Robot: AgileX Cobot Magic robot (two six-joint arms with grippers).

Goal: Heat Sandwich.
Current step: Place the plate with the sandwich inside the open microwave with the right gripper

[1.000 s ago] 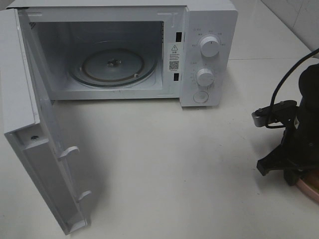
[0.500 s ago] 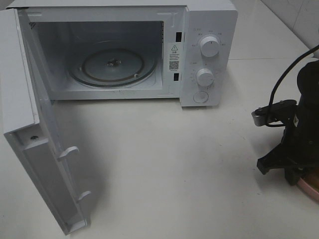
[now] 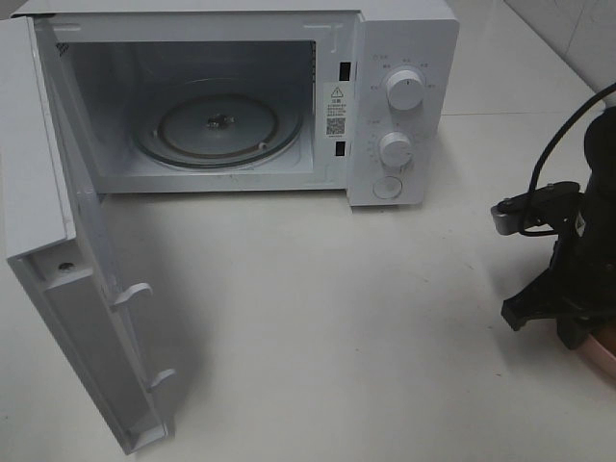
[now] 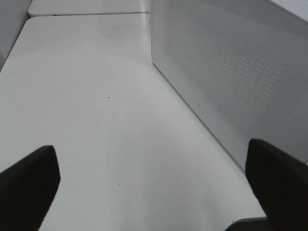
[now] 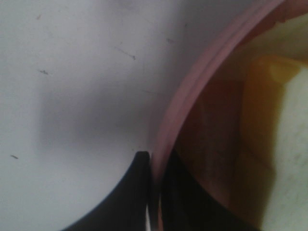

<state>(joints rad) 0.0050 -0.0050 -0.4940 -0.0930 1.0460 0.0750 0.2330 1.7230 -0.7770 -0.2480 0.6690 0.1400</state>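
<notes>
The right gripper (image 5: 155,166) is pinching the rim of the plate (image 5: 192,91). One black finger is sitting outside the pink edge and the other inside it, the jaws clenched on it. The sandwich (image 5: 288,144) is lying on that plate as pale bread with a yellow-orange layer at its side. The wrist view is blurred, so it is probably only a corner that is showing. From above, the right arm (image 3: 577,260) is covering most of the plate at the right edge of the table (image 3: 337,318), well apart from the microwave (image 3: 404,38). The door (image 3: 58,289) is standing wide open to the left, baring the glass turntable (image 3: 219,127) inside. The left gripper (image 4: 154,187) is hanging released, fingers spread wide with nothing between them, over the table just beside the door's perforated outer face.
</notes>
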